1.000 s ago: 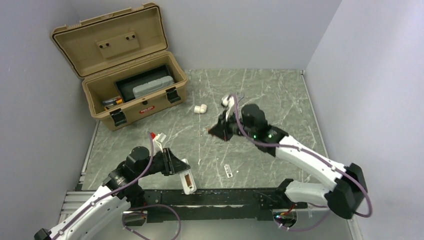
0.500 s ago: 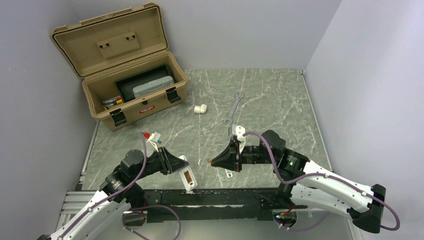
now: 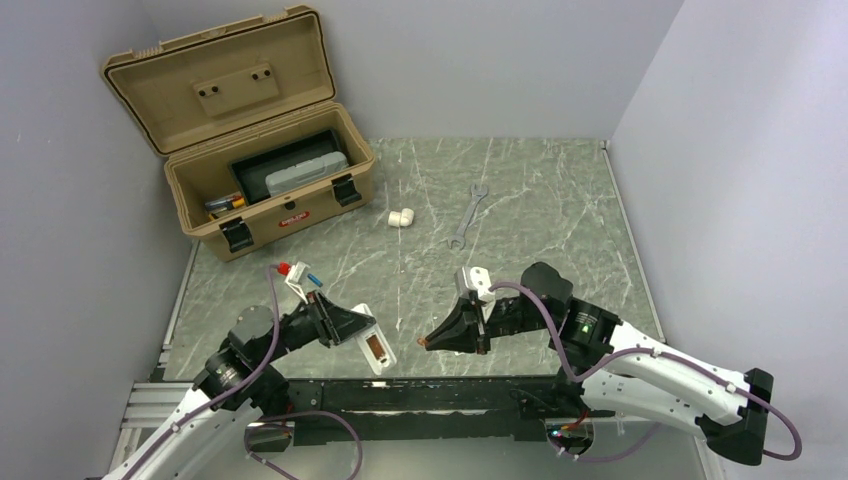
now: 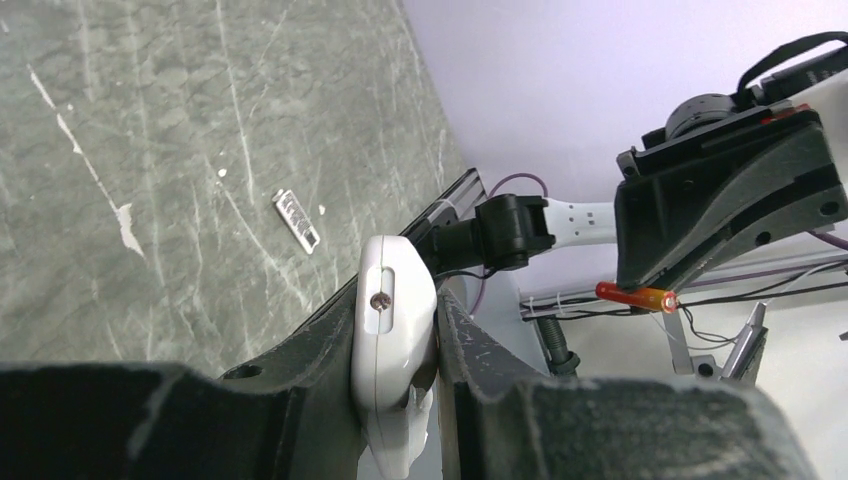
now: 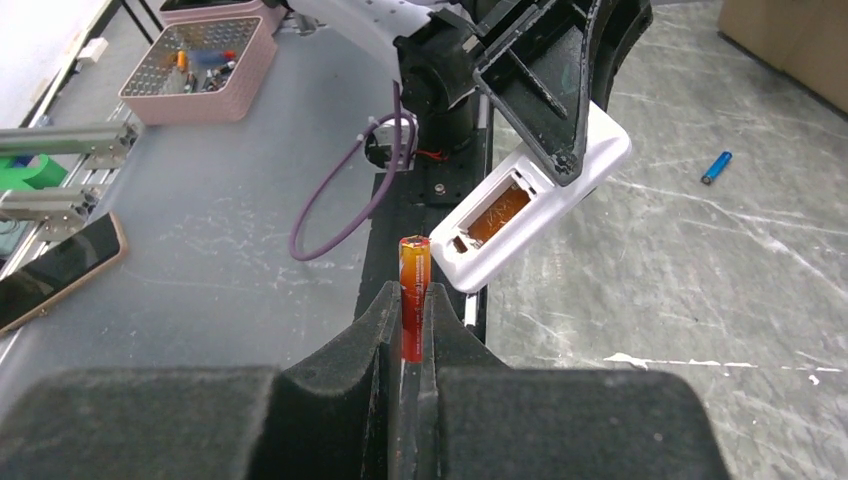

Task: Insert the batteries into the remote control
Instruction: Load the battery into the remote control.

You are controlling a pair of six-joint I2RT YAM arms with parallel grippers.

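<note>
We swing the battery (image 5: 414, 290) across toward the remote control (image 3: 372, 352).
Right gripper (image 3: 428, 340) pinches the battery, left gripper (image 4: 398, 340) clamps the remote control; we judge insertion comes next.

**Around you: toolbox, wrench, pipe elbow**

You have an open tan toolbox (image 3: 320, 205) at the far left of the green marbled table (image 3: 560, 180), with its lid (image 3: 225, 90) tilted back. A grey case (image 3: 305, 175) lies in the black tray inside. A white pipe elbow (image 3: 401, 217) sits near the box's right side. A silver wrench (image 3: 467, 215) lies further right, apart from it. Off the table you see a pink basket (image 5: 195, 70) and a dark phone (image 5: 55, 270).
</note>
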